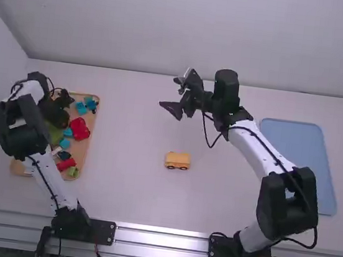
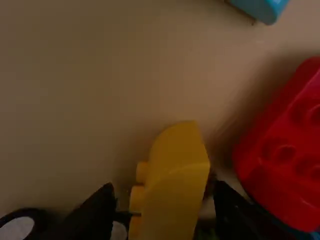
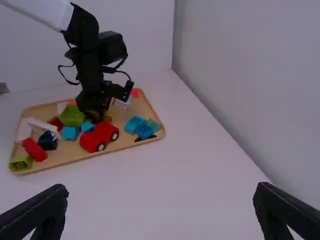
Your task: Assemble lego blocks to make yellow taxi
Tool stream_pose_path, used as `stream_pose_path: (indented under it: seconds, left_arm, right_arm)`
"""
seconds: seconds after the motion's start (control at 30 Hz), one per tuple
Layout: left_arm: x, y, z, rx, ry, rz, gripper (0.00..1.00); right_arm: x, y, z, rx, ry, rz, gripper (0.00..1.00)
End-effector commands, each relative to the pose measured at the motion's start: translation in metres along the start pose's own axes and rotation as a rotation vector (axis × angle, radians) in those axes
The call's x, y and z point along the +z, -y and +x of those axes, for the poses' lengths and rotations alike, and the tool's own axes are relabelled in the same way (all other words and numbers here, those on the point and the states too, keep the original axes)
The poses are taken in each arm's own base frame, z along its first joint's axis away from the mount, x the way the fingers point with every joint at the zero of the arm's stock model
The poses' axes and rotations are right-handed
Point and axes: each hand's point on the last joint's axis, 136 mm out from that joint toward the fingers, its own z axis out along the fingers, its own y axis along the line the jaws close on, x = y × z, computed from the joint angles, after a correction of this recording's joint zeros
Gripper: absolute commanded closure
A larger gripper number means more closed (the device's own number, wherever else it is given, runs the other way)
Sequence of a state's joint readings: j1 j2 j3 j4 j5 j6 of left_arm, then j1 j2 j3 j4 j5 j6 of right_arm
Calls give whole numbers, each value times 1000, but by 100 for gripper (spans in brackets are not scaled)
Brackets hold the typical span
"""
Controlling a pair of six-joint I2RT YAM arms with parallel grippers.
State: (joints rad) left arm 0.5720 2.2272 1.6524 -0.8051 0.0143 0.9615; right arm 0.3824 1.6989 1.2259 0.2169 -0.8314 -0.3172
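High view first, so you get the layout: a white table [image 1: 126,192] with both arms over it, the right arm [image 1: 251,141] reaching up past the middle and the left arm [image 1: 52,180] off at the left side. Next biggest is the flat blue mat [image 1: 299,163] over on the right, then the wooden tray [image 1: 82,149] full of bricks on the left. Right gripper [image 1: 174,94] is up above the table beyond the little car, fingers spread wide with nothing between them. Left gripper [image 1: 60,105] is down over the tray, and going by its own wrist view its fingers are apart, one on each side of a brick, with a bit of a gap showing. The yellow-orange car body [image 1: 177,160] sits on its wheels on bare tabletop between the two arms. About the same size is the red car [image 1: 80,129] in the tray, with a chunky green block [image 3: 72,115] near it. Smaller stuff now: the yellow block [image 2: 175,185] between those left fingers lies on its side, studs facing sideways, just beside the red car, and some blue blocks [image 3: 145,131] are bunched by the tray's edge.
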Motion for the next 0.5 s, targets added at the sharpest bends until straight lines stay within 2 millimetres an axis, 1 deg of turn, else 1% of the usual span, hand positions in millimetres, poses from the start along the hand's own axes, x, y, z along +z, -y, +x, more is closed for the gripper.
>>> stream_pose_path:
  seconds: [0.0,0.07,0.1,0.13,0.17,0.23,0.3,0.33,0.47]
  left_arm:
    - [6,6,5,0,-19,13,53]
    - [6,6,5,-1,-19,14,63]
    - [6,6,5,-1,-19,13,64]
    - [6,6,5,-2,-20,10,68]
    - [5,5,5,-7,-21,11,76]
    - [4,5,4,-15,-17,11,81]
    - [-2,3,1,-38,-13,13,84]
    - [-7,0,0,-58,-11,8,85]
    - [-46,-13,-14,-184,12,-15,87]
  right_arm:
    - [-1,4,-12,-13,18,3,1]
    - [-1,3,-11,-14,15,2,1]
    - [-1,3,-11,-13,15,2,1]
    - [-1,3,-11,-12,14,1,1]
    - [-1,4,-11,-12,14,2,1]
    - [-1,4,-10,-11,14,3,1]
    - [-1,4,-10,-11,14,4,1]
    - [-1,4,-10,-11,14,3,1]
    - [-1,4,-11,-12,14,3,1]
